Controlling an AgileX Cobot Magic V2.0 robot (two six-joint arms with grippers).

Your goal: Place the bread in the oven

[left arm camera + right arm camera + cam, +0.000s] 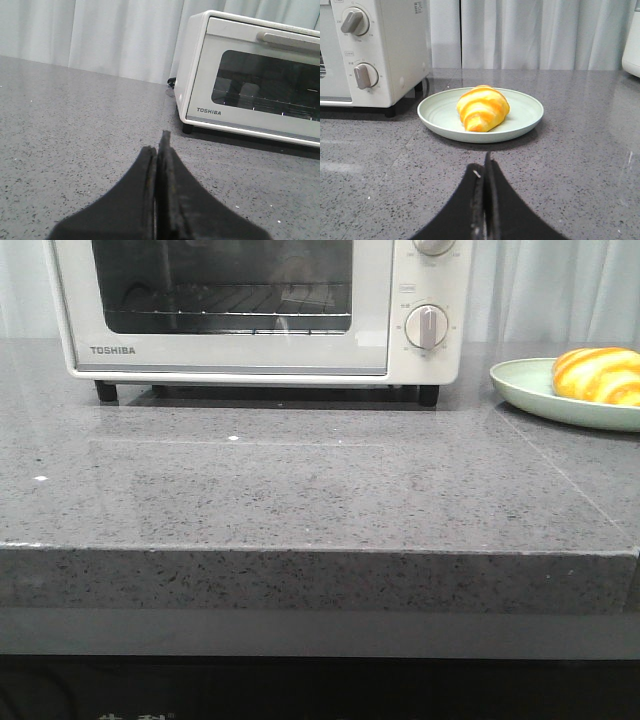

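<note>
The bread (598, 375), a glossy orange roll with cream stripes, lies on a pale green plate (530, 392) at the right of the counter; it also shows in the right wrist view (482, 108). The cream-white TOSHIBA oven (250, 355) stands at the back with its door closed; it also shows in the left wrist view (235, 75). My left gripper (159, 145) is shut and empty, low over the counter, short of the oven's left corner. My right gripper (485, 162) is shut and empty, just short of the plate (525, 117). Neither gripper shows in the front view.
The grey speckled counter (300, 490) ends at a front edge near the camera. White curtains hang behind. The oven's dial knobs (365, 76) face the plate side. A white appliance edge (632, 40) stands at the far right.
</note>
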